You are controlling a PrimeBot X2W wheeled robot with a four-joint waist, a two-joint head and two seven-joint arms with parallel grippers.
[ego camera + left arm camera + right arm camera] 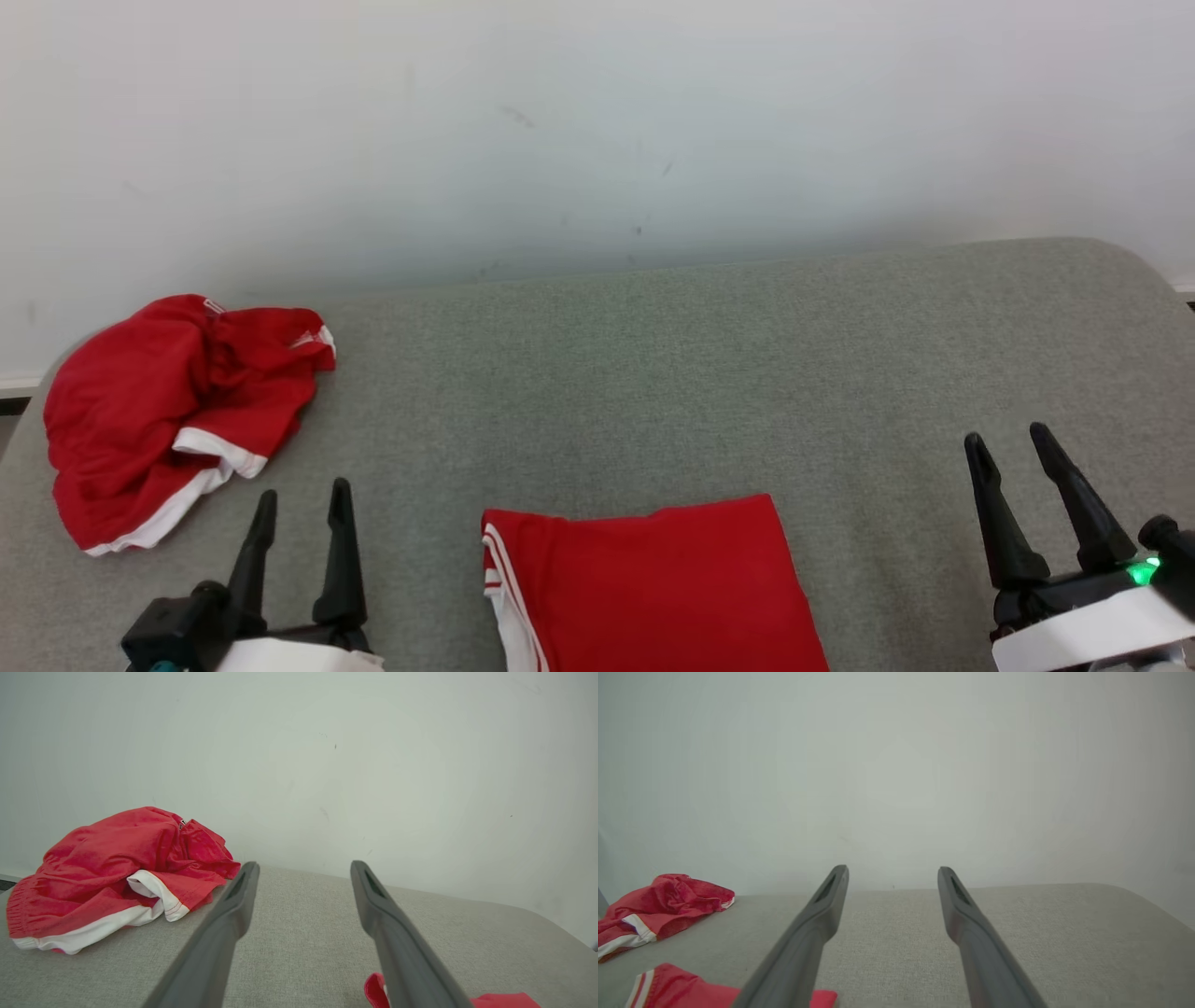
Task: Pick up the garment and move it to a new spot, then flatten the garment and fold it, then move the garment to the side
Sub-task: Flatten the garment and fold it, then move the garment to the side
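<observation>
The left hand (304,490) and right hand (1006,434) hang wide and empty; the crumpled garment (140,411) looks best pinched at its raised top fold.

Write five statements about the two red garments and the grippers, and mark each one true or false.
1. A folded red garment lies flat on the grey surface, between the left gripper and the right gripper. True.
2. The right gripper is shut on the folded red garment. False: it is open, empty and apart from it.
3. A crumpled red garment with white trim lies at the robot's left, near the wall. True.
4. The two garments touch. False: bare grey surface separates them.
5. The left gripper is shut. False: it is open and holds nothing.
</observation>
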